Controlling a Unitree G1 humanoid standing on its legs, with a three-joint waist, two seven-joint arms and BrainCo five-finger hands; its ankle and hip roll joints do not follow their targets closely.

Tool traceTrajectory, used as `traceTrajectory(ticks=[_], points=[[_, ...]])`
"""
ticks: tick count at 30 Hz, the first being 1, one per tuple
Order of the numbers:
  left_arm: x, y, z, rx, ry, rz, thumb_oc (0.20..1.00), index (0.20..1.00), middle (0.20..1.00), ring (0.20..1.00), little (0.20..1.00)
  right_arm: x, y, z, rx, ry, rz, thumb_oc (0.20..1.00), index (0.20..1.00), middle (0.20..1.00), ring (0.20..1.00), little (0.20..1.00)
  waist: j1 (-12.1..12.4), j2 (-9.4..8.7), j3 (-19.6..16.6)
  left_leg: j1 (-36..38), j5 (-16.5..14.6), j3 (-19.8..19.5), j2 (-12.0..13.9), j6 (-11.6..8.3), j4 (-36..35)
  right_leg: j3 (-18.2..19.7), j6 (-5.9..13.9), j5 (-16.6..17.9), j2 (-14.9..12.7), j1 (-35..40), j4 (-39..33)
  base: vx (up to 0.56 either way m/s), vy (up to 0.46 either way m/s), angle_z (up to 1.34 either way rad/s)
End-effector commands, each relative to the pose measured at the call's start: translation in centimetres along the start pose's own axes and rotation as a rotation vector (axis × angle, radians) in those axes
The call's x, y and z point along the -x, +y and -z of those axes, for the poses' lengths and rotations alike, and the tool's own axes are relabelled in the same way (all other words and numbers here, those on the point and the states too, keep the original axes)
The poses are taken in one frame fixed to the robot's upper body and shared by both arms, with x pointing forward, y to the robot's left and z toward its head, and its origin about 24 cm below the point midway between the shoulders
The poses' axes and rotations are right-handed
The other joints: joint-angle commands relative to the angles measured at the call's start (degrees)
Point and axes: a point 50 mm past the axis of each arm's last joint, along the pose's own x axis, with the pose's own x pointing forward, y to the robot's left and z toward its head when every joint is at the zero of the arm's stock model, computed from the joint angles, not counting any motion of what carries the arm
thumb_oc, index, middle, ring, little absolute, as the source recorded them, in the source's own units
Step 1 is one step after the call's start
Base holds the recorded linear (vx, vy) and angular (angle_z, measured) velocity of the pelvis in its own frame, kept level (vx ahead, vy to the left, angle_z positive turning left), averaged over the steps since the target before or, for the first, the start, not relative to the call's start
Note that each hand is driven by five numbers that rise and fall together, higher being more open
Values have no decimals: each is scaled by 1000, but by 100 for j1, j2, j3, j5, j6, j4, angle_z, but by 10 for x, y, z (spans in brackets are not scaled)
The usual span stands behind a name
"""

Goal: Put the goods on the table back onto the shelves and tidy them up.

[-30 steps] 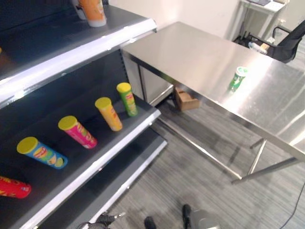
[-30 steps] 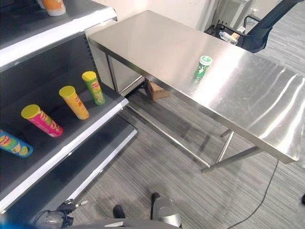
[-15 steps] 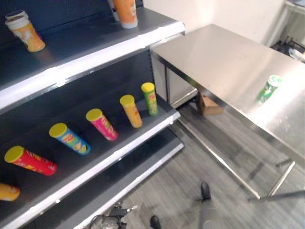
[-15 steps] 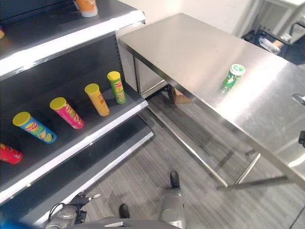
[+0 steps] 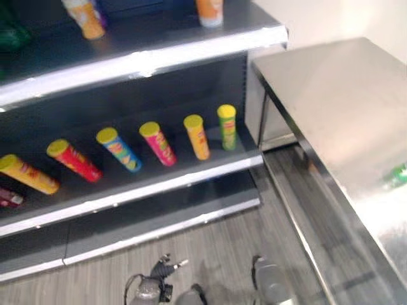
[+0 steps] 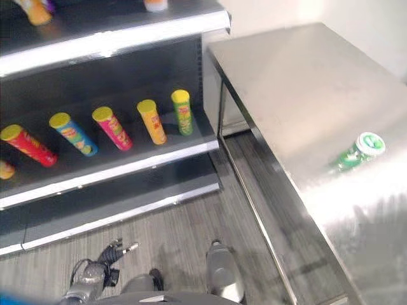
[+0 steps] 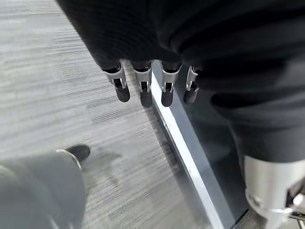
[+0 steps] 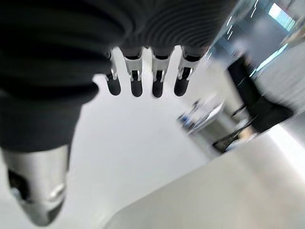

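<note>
Left eye view: the middle shelf point(image 5: 159, 190) carries a row of upright tubes, a green tube point(image 5: 227, 126) at the counter end, then an orange tube point(image 5: 197, 135), a pink tube point(image 5: 158, 142), a blue tube point(image 5: 119, 148), a red tube point(image 5: 73, 159) and a yellow tube point(image 5: 28, 173). The steel counter point(image 5: 331, 108) stands just beside the shelving.

Right eye view: one green can point(image 6: 359, 150) stands upright on the counter, well apart from the shelves, with no hand near it.

Left wrist view: the left hand point(image 7: 152, 88) hangs with fingers straight and relaxed, holding nothing, over the grey floor point(image 7: 57, 95) beside the pale edge of the bottom shelf point(image 7: 190, 162).

Right wrist view: the right hand point(image 8: 143, 81) is held out about level, fingers straight and empty. Past its fingertips is a pale wall, and a bare stretch of counter sits off beyond the thumb.
</note>
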Motion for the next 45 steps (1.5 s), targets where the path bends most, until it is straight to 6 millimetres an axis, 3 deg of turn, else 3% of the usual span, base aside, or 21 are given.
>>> traceTrajectory(ticks=[1,3,8,13,14,18,19,24,26,45], points=[[1,24,5,-63,24,-53,1000,1000,1000,1000,1000,-4,-3,-15,-57,-88,27,1000,1000,1000,1000,1000,16,-406,-339,335,159,95,70,-297,-238,-134,672,491,-415,1104,-1917,23,56,53],[1,24,5,-59,26,-53,1000,1000,1000,1000,1000,-3,0,-15,-48,-88,11,1000,1000,1000,1000,1000,-17,-374,-376,397,181,117,22,-281,-390,-179,701,510,-436,1132,-1943,31,43,22],[7,32,35,-89,156,-84,1000,1000,1000,1000,1000,-1,27,-17,-83,-87,-143,1000,1000,1000,1000,1000,73,-361,-523,690,187,256,-173,-250,-794,-184,796,601,-610,1160,-1961,51,51,-7],[10,35,42,-90,182,-91,1000,1000,1000,1000,1000,2,32,-17,-85,-88,-181,1000,1000,1000,1000,1000,100,-393,-540,724,186,252,-204,-249,-828,-194,811,605,-653,1164,-1935,22,7,0],[13,38,50,-82,209,-99,1000,1000,1000,1000,1000,8,37,-10,-47,-54,-259,1000,1000,1000,1000,1000,134,-421,-544,729,181,232,-217,-247,-834,-218,824,613,-694,1154,-1893,32,8,6],[16,36,58,-82,238,-96,1000,1000,1000,1000,1000,12,40,-1,1,-17,-293,1000,1000,1000,1000,1000,153,-450,-555,749,168,219,-228,-250,-837,-255,834,608,-734,1166,-1869,16,4,8],[17,33,61,-72,254,-94,1000,1000,1000,1000,1000,12,38,6,88,13,-301,1000,1000,1000,1000,1000,169,-460,-564,757,157,209,-228,-251,-828,-287,839,609,-753,1167,-1849,0,0,0],[13,23,56,-66,235,-83,1000,1000,1000,1000,1000,12,23,24,416,88,-292,1000,1000,1000,1000,1000,190,-463,-573,765,140,142,-202,-260,-794,-371,837,565,-763,1212,-1786,0,-9,4],[12,21,53,-62,224,-83,1000,1000,1000,1000,1000,11,21,25,455,89,-281,1000,1000,1000,1000,1000,193,-454,-568,759,140,128,-194,-264,-787,-380,832,556,-760,1217,-1774,-2,-19,11],[10,19,47,-58,206,-88,1000,1000,1000,1000,1000,11,18,24,464,78,-227,1000,1000,1000,1000,1000,187,-440,-560,768,142,91,-180,-273,-784,-400,827,532,-753,1238,-1768,0,-3,1]])
